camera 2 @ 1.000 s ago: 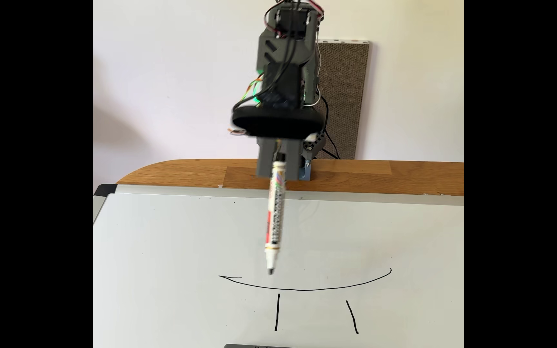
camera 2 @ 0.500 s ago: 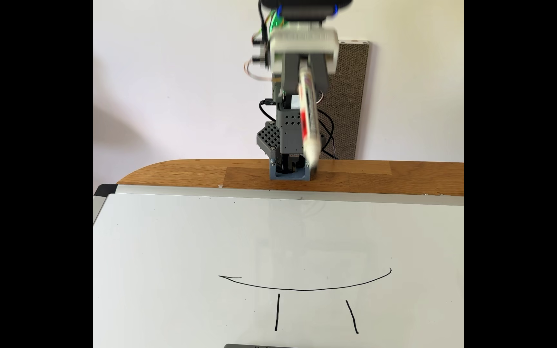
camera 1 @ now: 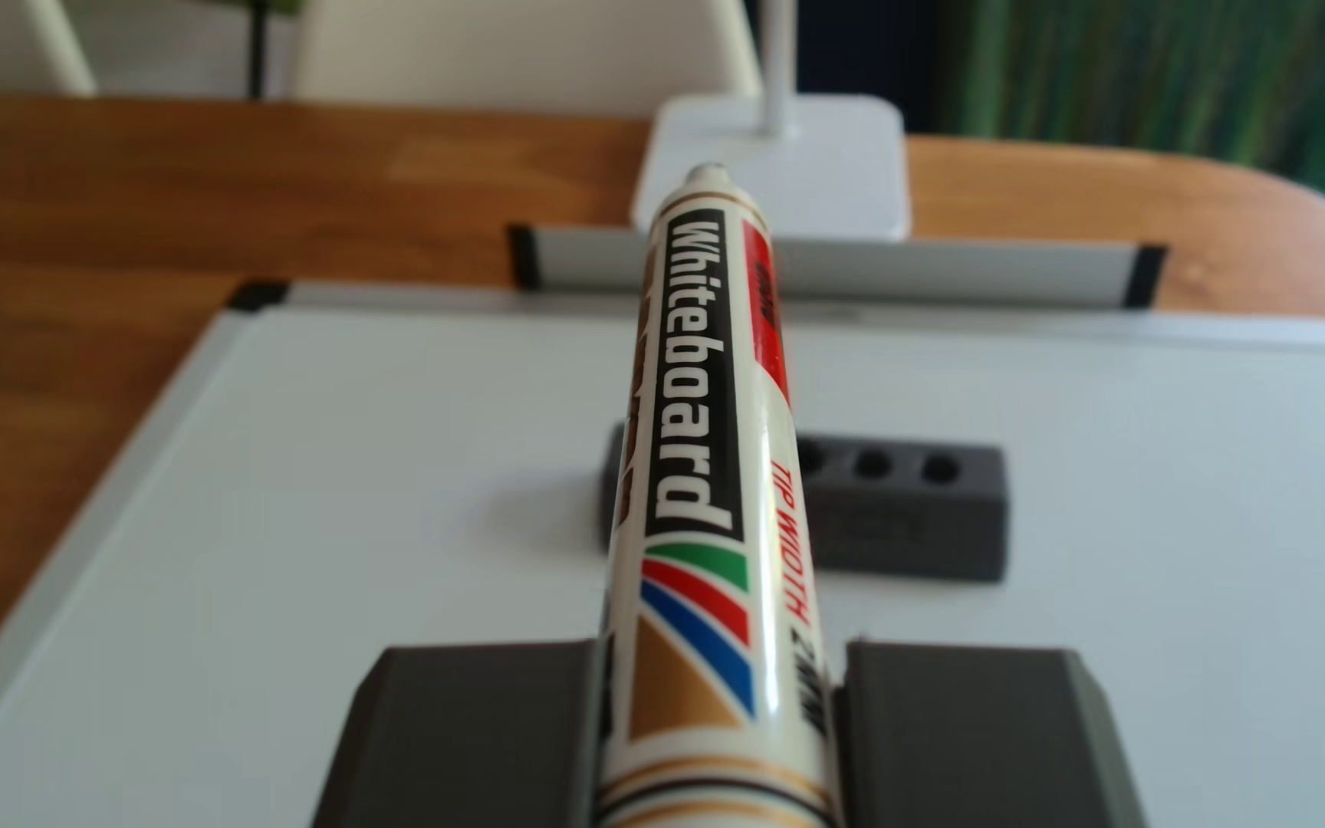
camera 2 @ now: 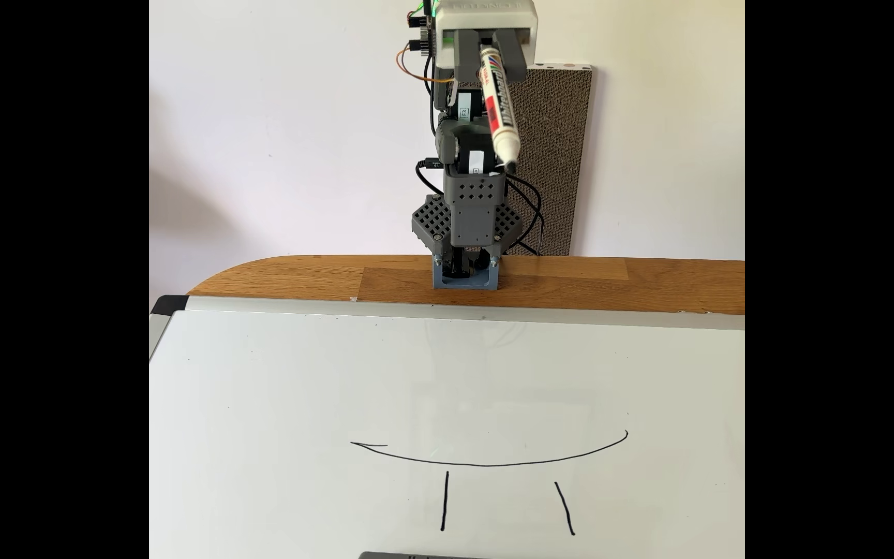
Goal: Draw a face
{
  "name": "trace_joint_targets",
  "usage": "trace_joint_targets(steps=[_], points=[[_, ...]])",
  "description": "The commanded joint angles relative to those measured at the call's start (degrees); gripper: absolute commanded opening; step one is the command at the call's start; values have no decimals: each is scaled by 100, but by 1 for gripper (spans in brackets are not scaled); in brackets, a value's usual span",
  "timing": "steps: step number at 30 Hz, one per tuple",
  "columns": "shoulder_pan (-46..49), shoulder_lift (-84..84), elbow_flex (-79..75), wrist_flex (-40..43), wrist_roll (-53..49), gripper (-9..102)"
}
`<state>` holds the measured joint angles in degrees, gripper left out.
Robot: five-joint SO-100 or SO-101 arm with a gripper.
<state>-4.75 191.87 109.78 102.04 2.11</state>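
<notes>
One marker (camera 2: 498,107) has risen with the claw (camera 2: 487,64), far above the whiteboard (camera 2: 273,403).

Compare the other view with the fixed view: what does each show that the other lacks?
Other view alone: a dark holder block with round holes lying on the board, a white stand base beyond the board's tray, and the marker's label text up close.

Fixed view alone: the drawn curved line with two short strokes below it, the arm's base on the wooden table, and a brown panel against the wall.

Both: the whiteboard marker clamped in the gripper, raised above the whiteboard.
</notes>
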Motion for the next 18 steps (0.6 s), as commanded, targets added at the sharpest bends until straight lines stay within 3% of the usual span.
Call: trace_joint_targets(steps=[1,18], points=[[-132,457,-290,62,123,-1],[-123,457,-299,70,44,-1]])
